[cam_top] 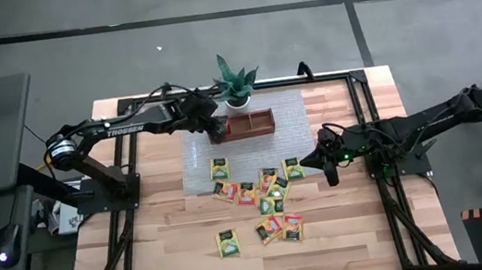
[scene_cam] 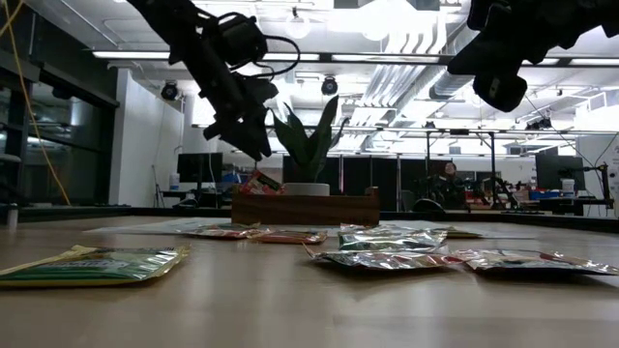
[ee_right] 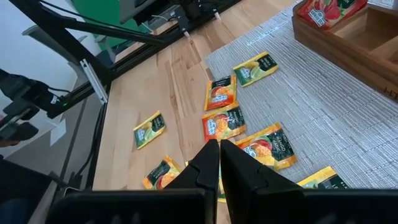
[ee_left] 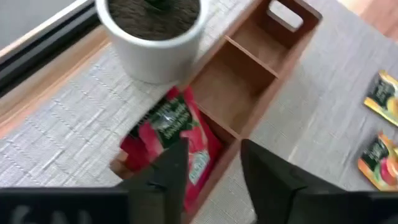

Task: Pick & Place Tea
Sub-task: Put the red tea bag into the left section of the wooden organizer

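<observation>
Your left gripper [ee_left: 214,171] hung, fingers apart and empty, directly over the red tea packet [ee_left: 174,134] leaning in the tray's [ee_left: 249,81] end compartment; you needed to lift straight clear.

Tea packet [ee_left: 171,134] in tray [ee_left: 249,81] end compartment (plant [cam_top: 236,83] behind), others scattered in front.

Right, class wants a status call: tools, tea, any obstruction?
Left tool open over the tray's end compartment, red tea packet lying in it. Right tool shut, above loose packets. Potted plant beside the tray.
</observation>
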Motion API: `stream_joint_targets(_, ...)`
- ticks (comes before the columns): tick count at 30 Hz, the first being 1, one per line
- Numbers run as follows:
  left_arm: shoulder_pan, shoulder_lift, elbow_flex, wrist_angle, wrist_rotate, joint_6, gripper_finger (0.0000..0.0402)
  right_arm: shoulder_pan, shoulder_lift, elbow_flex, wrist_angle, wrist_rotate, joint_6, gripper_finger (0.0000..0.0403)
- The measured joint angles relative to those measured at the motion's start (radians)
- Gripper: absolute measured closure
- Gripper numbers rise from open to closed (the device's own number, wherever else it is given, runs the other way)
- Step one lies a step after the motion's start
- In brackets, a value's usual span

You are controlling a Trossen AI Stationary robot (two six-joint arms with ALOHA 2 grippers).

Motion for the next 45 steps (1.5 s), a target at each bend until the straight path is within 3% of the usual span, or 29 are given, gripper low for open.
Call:
stream_joint_targets(8, -0.068, 0.000, 0.000, 0.005, -0.050, -0.007, 0.0392, 0.000, 0.000, 0.000, 0.000, 0.031, -0.007, 0.0391)
stream_joint_targets(15, -0.078, 0.000, 0.000, 0.005, -0.125, -0.078, 0.0399, 0.000, 0.000, 0.000, 0.000, 0.049, -0.007, 0.0391)
stream_joint_targets(24, -0.078, 0.000, 0.000, -0.039, -0.192, -0.298, 0.0401, 0.000, 0.000, 0.000, 0.000, 0.049, -0.007, 0.0391)
stream_joint_targets(36, -0.077, 0.040, 0.000, -0.138, -0.173, -0.460, 0.0401, 0.000, 0.000, 0.000, 0.000, 0.076, -0.010, 0.0391)
stream_joint_targets(45, -0.079, 0.100, 0.000, -0.091, -0.140, -0.467, 0.0401, 0.000, 0.000, 0.000, 0.000, 0.076, -0.012, 0.0391)
